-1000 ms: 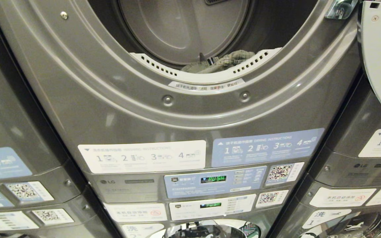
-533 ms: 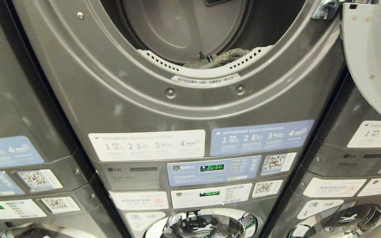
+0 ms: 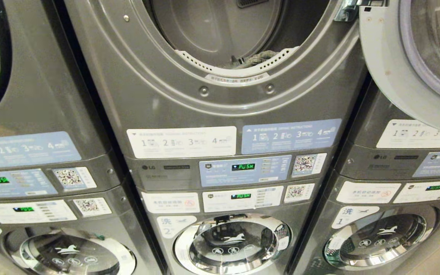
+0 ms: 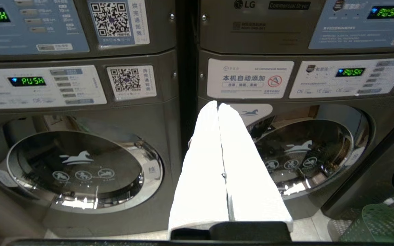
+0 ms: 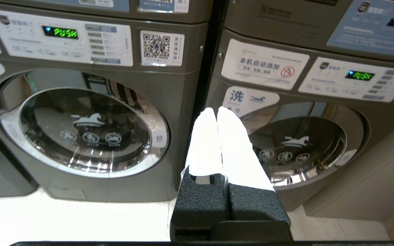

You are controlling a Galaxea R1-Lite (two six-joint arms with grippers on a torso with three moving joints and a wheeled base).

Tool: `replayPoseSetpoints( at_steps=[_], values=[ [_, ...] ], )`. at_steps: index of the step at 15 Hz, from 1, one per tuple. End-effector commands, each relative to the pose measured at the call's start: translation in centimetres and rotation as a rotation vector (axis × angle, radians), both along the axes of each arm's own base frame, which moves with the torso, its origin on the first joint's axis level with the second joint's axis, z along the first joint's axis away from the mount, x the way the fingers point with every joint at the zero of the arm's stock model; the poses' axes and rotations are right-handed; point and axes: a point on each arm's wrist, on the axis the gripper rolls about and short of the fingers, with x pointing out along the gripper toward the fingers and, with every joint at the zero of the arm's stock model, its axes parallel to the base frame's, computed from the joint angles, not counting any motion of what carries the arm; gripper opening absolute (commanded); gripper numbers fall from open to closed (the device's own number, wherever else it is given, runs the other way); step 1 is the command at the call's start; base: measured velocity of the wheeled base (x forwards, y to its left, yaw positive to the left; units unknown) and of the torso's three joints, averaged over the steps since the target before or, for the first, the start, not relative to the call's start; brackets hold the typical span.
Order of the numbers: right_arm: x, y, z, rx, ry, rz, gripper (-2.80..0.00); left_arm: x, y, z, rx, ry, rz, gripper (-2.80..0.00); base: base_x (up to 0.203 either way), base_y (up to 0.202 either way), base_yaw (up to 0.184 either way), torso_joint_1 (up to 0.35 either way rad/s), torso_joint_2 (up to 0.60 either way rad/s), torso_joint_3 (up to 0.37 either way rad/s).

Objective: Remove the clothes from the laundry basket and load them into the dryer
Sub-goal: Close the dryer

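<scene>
A: What are the end effectors doing?

B: The left end effector [image 4: 218,106] and right end effector [image 5: 216,111] are both hanging pressed shut, gripping nothing, facing the lower washers [image 5: 84,130].

A: And the load?

B: Some clothes [image 3: 256,58] are lying inside the dryer [image 3: 220,88], its door [image 3: 403,65] swung open. The green laundry basket [image 4: 381,222] is sitting on the floor; I can't tell whether more remains in it.

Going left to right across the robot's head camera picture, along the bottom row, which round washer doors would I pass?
Left chrome-ringed glass washer door → middle chrome-ringed washer door marked 2 → right chrome-ringed washer door marked 1, each under its own white control panel.
</scene>
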Motion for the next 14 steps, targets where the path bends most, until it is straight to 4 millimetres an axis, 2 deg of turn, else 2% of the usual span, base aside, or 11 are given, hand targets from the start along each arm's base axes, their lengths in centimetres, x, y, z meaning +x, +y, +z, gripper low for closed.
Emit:
replayPoseSetpoints(
  at_steps=[1,4,6,8,9,10,11,12,14],
  values=[
    [0.0,0.0,0.0,-0.001,0.004,0.001,-2.80,0.0,0.0,0.0,0.000,0.000,0.001,-2.80,-0.194,0.000,0.003,0.007,0.00,0.002],
    [-0.1,0.0,0.5,-0.011,-0.019,0.000,-2.80,0.0,0.0,0.0,0.000,0.000,0.000,-2.80,-0.132,0.000,0.002,-0.003,0.00,0.003],
    [-0.6,-0.1,3.5,-0.017,-0.077,-0.033,-2.80,0.0,0.0,0.0,0.000,0.002,0.002,-2.80,0.000,0.000,0.000,0.014,0.00,-0.003],
    [0.3,-0.3,7.6,0.010,-0.048,-0.122,-2.80,0.0,0.0,0.0,0.000,0.000,0.000,-2.80,0.000,0.000,0.000,0.000,0.00,0.000],
    [1.8,-0.4,10.2,0.046,-0.003,-0.174,-2.80,0.0,0.0,0.0,0.000,0.002,0.000,-2.80,0.000,0.000,0.000,0.000,0.00,0.000],
    [4.3,-0.5,12.5,0.092,0.064,-0.227,-2.80,0.0,0.0,0.0,0.000,0.000,0.000,-2.80,0.000,0.000,0.000,0.000,0.00,0.000],
    [6.9,-0.7,14.0,0.143,0.128,-0.279,-2.80,0.0,0.0,0.0,0.000,0.002,0.000,-2.80,0.000,0.000,0.000,0.000,0.00,0.000],
    [9.8,-0.8,14.7,0.215,0.200,-0.341,-2.80,0.0,0.0,0.0,0.000,0.001,0.000,-2.80,0.000,0.000,0.000,0.000,0.00,0.000],
    [14.9,-1.4,13.9,0.386,0.328,-0.491,-2.80,0.0,0.0,0.0,0.000,0.002,0.000,-2.80,0.000,0.000,0.000,0.000,0.00,0.000]
  ],
)
